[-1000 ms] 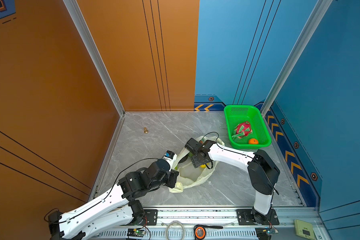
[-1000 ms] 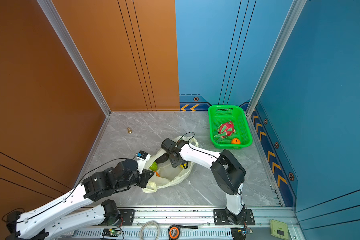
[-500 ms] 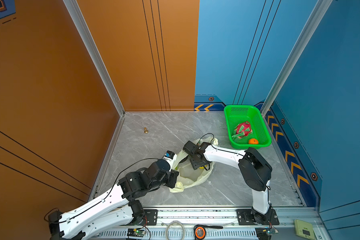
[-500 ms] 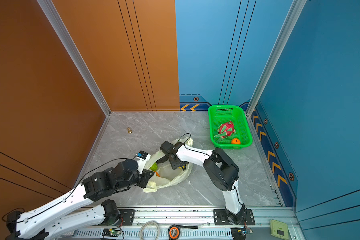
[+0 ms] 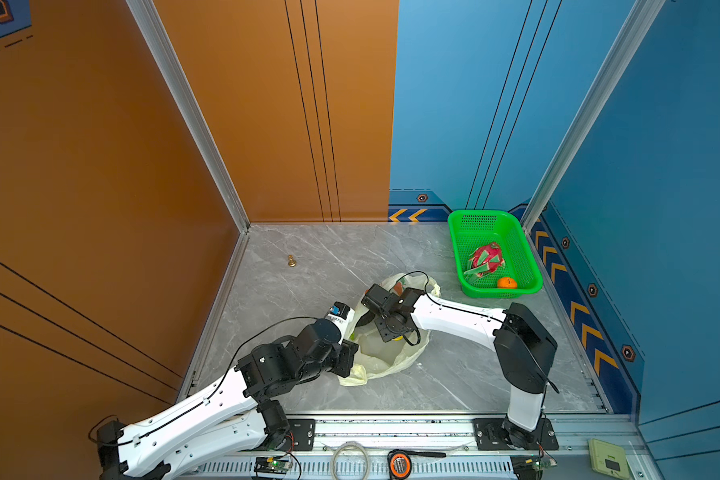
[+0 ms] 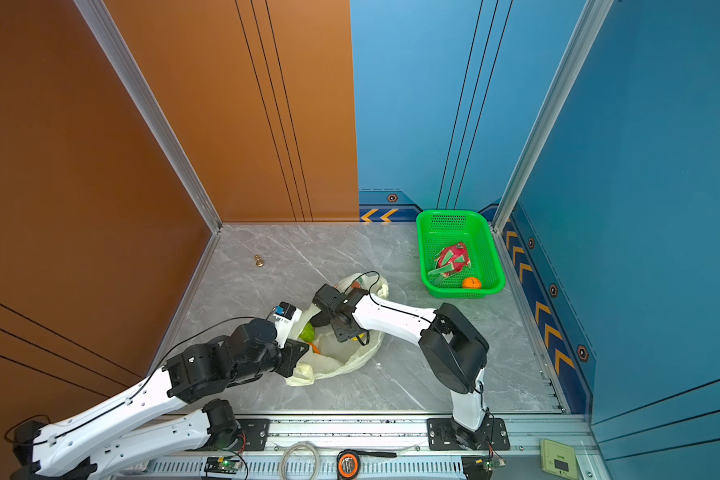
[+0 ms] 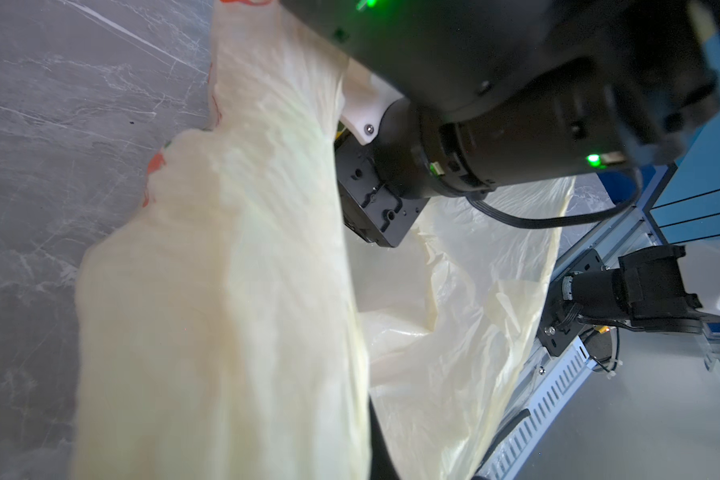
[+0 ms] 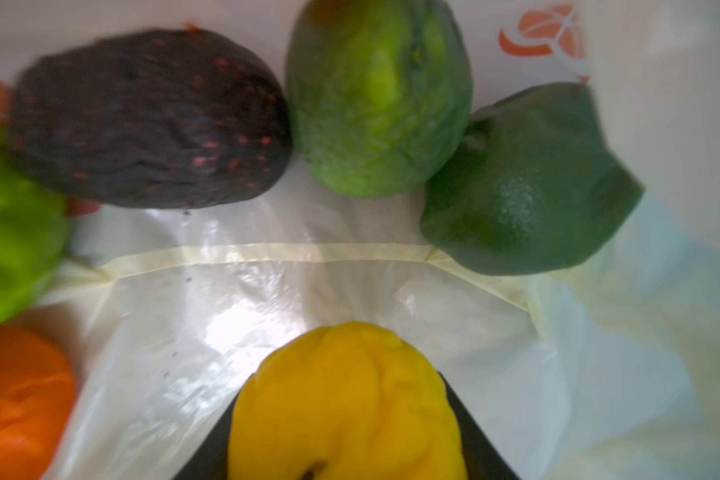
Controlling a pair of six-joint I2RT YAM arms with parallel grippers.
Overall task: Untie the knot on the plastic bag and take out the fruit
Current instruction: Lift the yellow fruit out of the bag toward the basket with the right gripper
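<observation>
The left gripper [image 5: 352, 360] clamps the rim of the thin, translucent pale-yellow plastic bag [image 5: 385, 359]; the right gripper [image 8: 344, 390], inside it, squeezes the yellow lemon [image 8: 341, 419].

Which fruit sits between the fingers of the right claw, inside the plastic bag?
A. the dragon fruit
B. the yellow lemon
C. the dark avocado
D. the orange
B: in the right wrist view the yellow lemon fills the gap between the two dark fingers of the right claw.
</observation>
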